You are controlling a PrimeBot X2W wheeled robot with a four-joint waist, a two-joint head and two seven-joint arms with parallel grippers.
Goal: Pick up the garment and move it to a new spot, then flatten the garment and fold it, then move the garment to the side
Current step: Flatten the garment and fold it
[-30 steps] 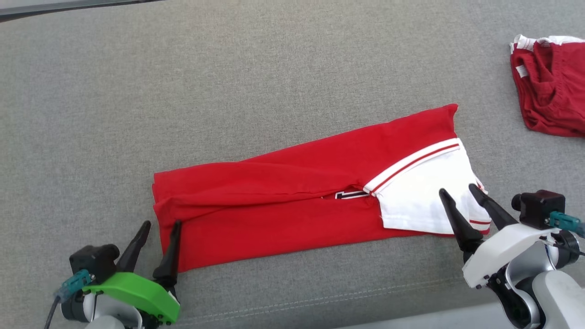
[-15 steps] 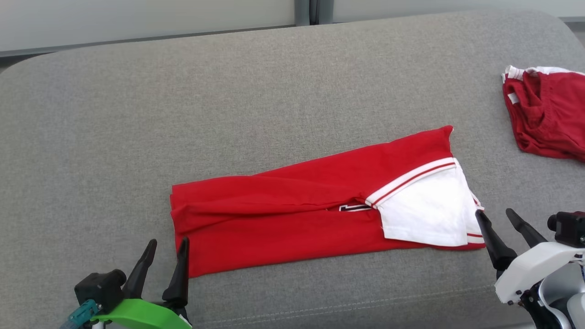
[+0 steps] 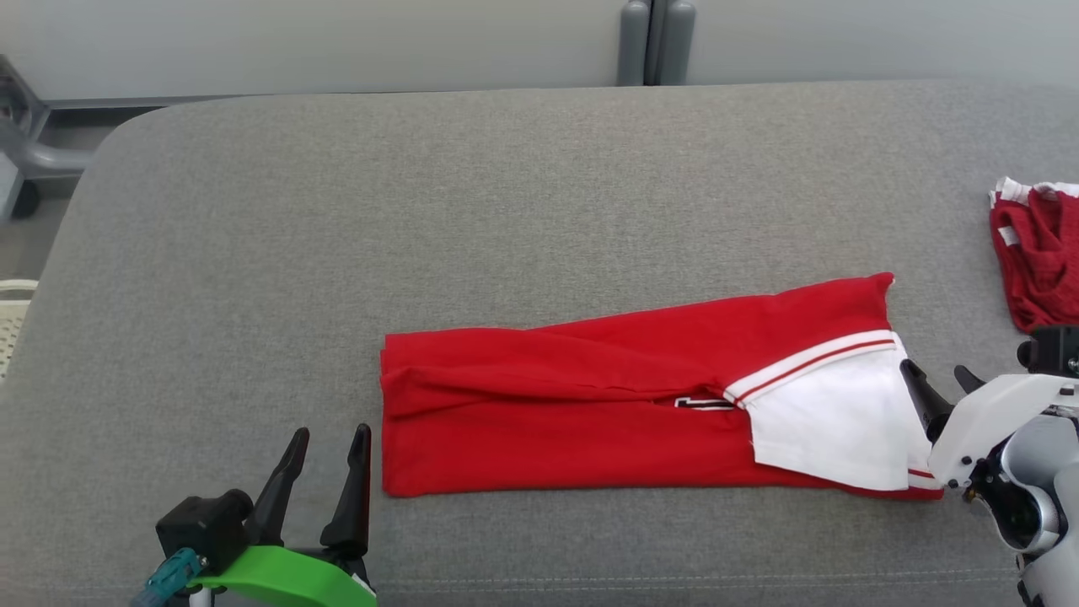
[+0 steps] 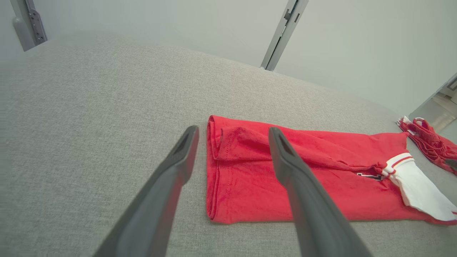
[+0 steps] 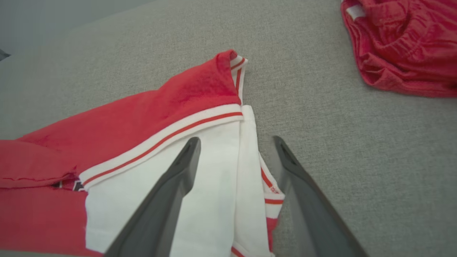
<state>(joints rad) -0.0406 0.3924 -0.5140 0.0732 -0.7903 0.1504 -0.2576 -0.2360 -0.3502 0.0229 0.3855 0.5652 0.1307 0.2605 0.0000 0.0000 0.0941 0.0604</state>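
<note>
Both grippers hung spread and empty. On the grey cushion (image 3: pixel 421 211) the garment (image 3: pixel 573 421) lay unmoved, a long folded strip, my left gripper (image 3: pixel 330 434) beside its hem (image 3: pixel 386 438), my right gripper (image 3: pixel 934 371) at its white sleeve (image 3: pixel 834 430); only my head and left gripper had risen, so cross-folding seemed next.

Red bundle (image 3: pixel 1033 261) out on the grey worktop (image 3: pixel 506 211)!
It lies crumpled, white-trimmed, beyond the right fingers (image 3: pixel 919 392), off to their right and clear of them; twin grey posts (image 3: pixel 649 42) stand far ahead.
</note>
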